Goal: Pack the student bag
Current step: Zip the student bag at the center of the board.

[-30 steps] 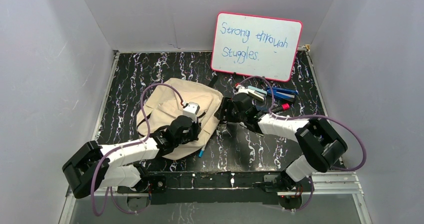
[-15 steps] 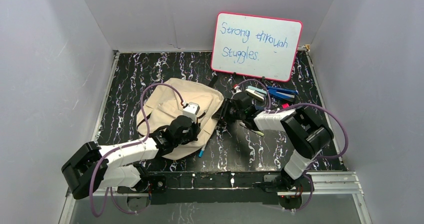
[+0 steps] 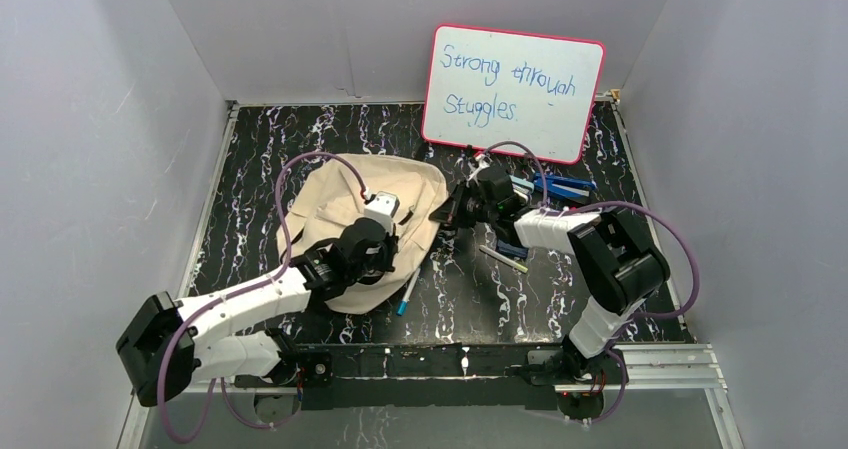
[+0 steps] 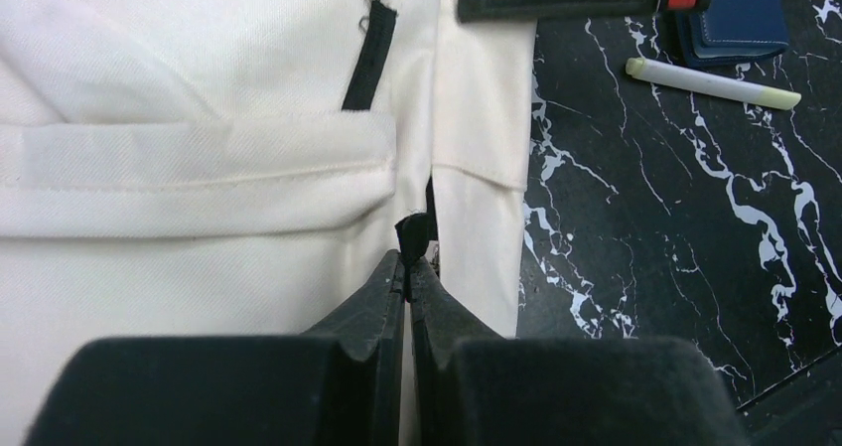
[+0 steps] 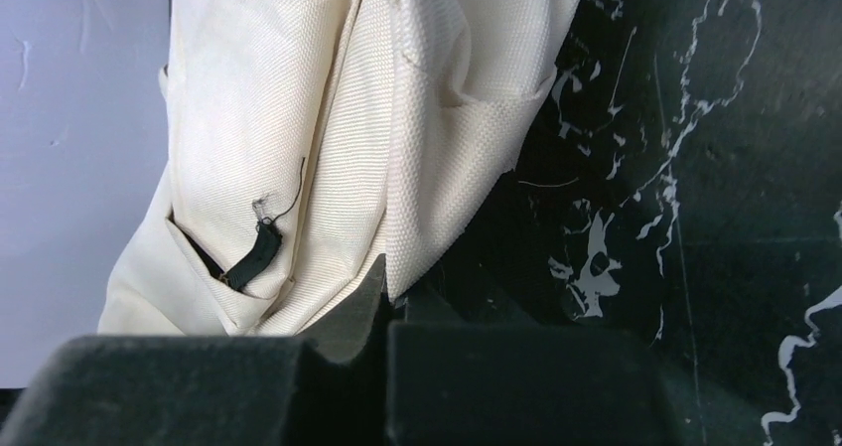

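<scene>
The black, white-veined counter (image 3: 300, 139) fills the floor of the grey-walled cell. At its 1 o'clock edge a pink-rimmed whiteboard (image 3: 512, 93) stands against the back wall with blue handwriting on it.

The bag (image 3: 340, 204), cream canvas, lies slumped flat at 9 o'clock of the counter's middle.

The left arm (image 3: 250, 304) reaches up from 7 o'clock over the bag's near half. The right arm (image 3: 600, 254) folds in from 5 o'clock, with its wrist at the bag's 3 o'clock edge.

The left tool (image 4: 408, 262) sits on the bag beside a stitched pocket flap. It is narrow, the fingers pressed together on a small dark zip pull (image 4: 415, 235) that pokes out at their tips.

The right tool (image 5: 389, 297) is also narrow, and the bag's folded cloth edge runs down into the seam between its fingers, so it looks pinched on the canvas.

A heap of blue stationery (image 3: 560, 183) lies under the whiteboard, at 2 o'clock of the bag.

A pale marker (image 3: 503, 256) lies on the counter at 4 o'clock of the bag, apart from it. A white pen (image 3: 408, 294) with a blue tip lies just beside the bag's 5 o'clock edge.

In the right wrist view a second dark pull (image 5: 253, 257), trailing a loose thread, hangs at a pocket mouth.
</scene>
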